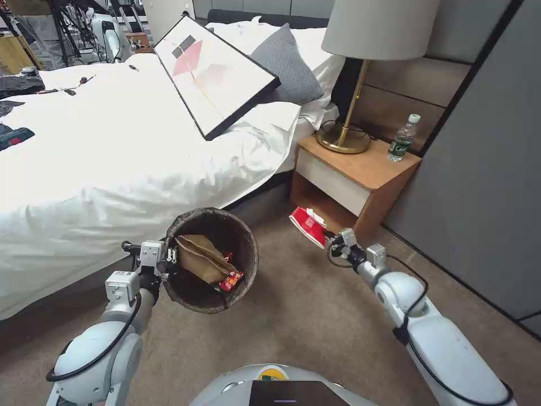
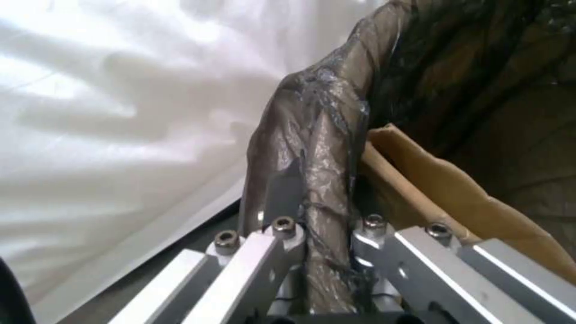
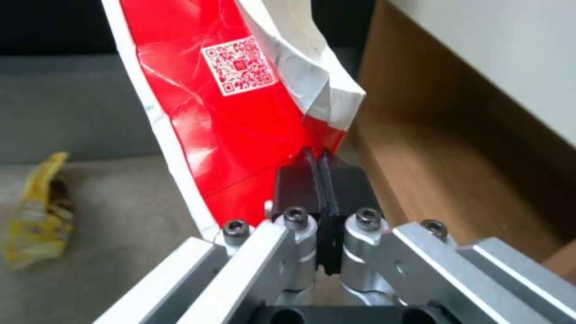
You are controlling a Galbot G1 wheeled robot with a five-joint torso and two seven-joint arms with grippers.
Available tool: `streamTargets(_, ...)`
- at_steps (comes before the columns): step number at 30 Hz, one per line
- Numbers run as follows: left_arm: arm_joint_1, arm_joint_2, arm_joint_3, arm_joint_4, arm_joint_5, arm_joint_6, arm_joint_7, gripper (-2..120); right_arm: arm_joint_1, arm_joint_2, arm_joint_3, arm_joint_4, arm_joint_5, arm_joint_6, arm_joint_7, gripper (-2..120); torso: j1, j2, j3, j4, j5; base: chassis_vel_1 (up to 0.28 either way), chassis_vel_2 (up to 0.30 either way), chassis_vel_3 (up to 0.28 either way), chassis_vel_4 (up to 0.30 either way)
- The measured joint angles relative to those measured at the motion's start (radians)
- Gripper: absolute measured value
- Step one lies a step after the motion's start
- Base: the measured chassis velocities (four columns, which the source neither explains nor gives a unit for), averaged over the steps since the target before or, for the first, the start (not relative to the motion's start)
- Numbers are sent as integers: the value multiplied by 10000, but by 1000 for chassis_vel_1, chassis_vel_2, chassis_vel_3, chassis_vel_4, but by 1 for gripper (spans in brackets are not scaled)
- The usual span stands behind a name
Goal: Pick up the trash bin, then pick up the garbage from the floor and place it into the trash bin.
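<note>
Your left gripper (image 1: 169, 260) is clamped on the rim of the trash bin (image 1: 225, 223), holding it lifted beside the bed (image 1: 112, 169). Your right gripper (image 1: 332, 241) pinches a red-and-white packet (image 1: 307, 224) in the air, right of the bin, probably ready for dropping in.

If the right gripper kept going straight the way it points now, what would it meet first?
Probably the dark bed base. The right gripper, shut on the red packet, aims past the nightstand's left edge; depth is unclear.

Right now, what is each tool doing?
Left tool: closed on the rim of the bin.
Right tool: closed on a red packet.
</note>
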Motion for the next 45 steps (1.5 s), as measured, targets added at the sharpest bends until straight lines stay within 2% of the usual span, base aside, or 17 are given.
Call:
streamTargets(14,-259,129,21,219,-180,125,-18,3,-2050,-192,1571,3359,666,-168,-25,0,0,0,0,1,-1,0,0,0,0)
streamTargets(29,-466,223,53,399,-286,169,-17,3,-3094,-407,2175,5245,1193,-415,126,0,0,0,0,0,-1,0,0,0,0)
streamTargets(36,-531,285,114,441,-309,212,-10,3,-2807,-635,2014,5975,1567,-754,333,0,0,0,0,0,-1,0,0,0,0)
streamTargets(45,-589,339,242,517,-333,270,-12,3,-1097,-1295,277,6247,2286,-1433,998,0,0,0,1,1,-1,0,0,0,0)
